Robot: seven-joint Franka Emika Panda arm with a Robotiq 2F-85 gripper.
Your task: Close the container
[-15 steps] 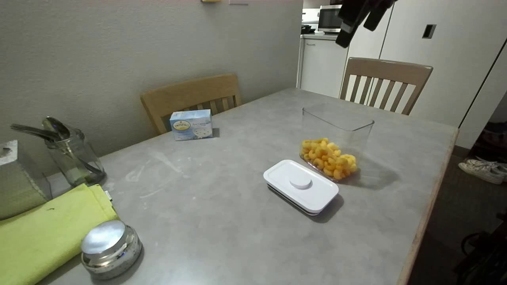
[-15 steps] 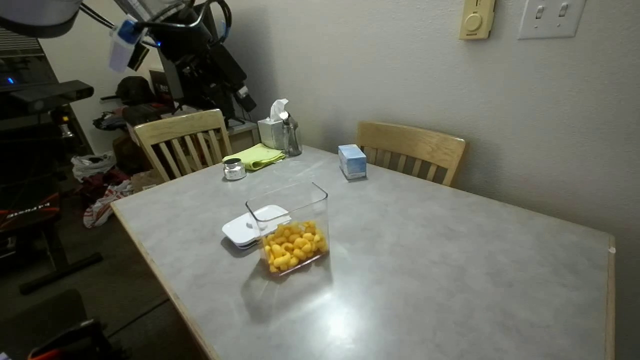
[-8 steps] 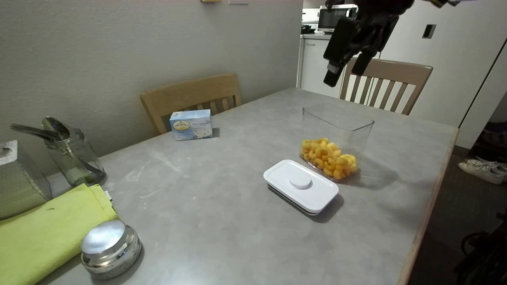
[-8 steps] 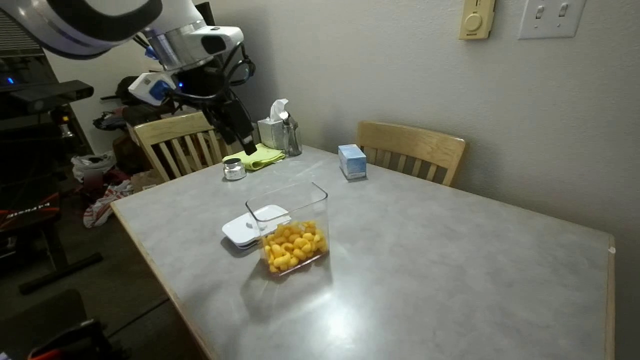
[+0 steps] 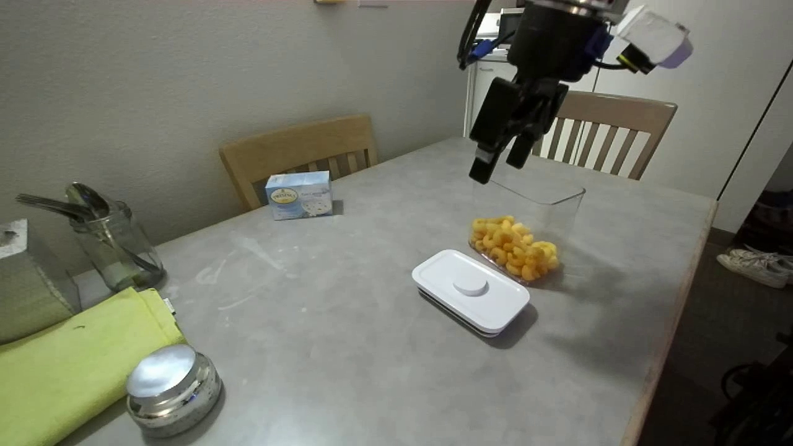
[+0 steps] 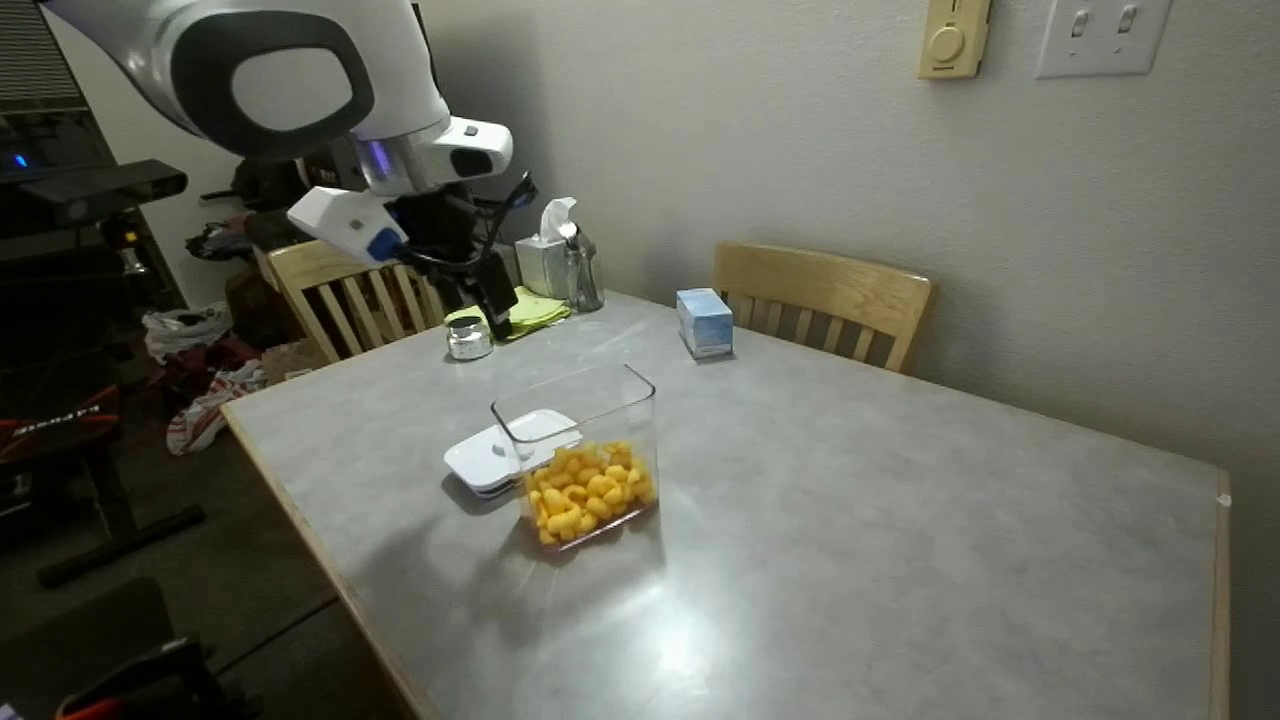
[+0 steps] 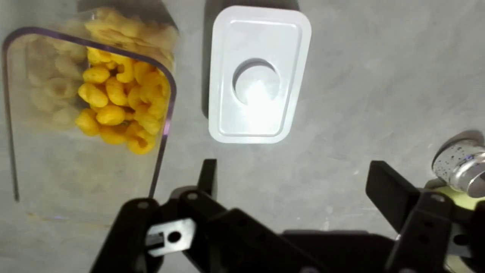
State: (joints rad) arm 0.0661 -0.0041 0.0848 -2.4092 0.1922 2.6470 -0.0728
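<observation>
Clear, boxy plastic container (image 5: 545, 220): stood upright, mouth uncovered, on a gray tabletop (image 5: 347, 359), with yellow-orange curled food pieces (image 7: 117, 98) heaped at the bottom. In the wrist view it lay outside the grasp, left of both fingers (image 7: 392, 193), its rim passing behind the left-hand finger's dark linkage.
White rounded-rectangular lid (image 7: 259, 76): lay flat, round button (image 5: 469, 283) up, just beside the container, a strip of tabletop showing between the two. In the wrist view it sat beyond the fingers, in line with the left part of the gap and apart from both.
Black two-fingered gripper (image 7: 293, 180): held its fingers spread wide above the tabletop, gray surface visible between them. In an exterior view its fingertips (image 5: 480, 172) slanted down to the left and hid part of the container's rim.
White-and-silver robot arm (image 6: 405, 80): spanned the upper left in an exterior view, its wrist bent so that the gripper pointed down at a slant toward the tabletop.
Round shiny metal tin (image 5: 173, 390): sat past the right-hand finger in the wrist view, a folded yellow-green cloth (image 5: 87, 365) just beside it.
Pale blue tea box (image 5: 300, 197): stood well apart from the container in both exterior views, near a wooden chair (image 5: 303, 144).
</observation>
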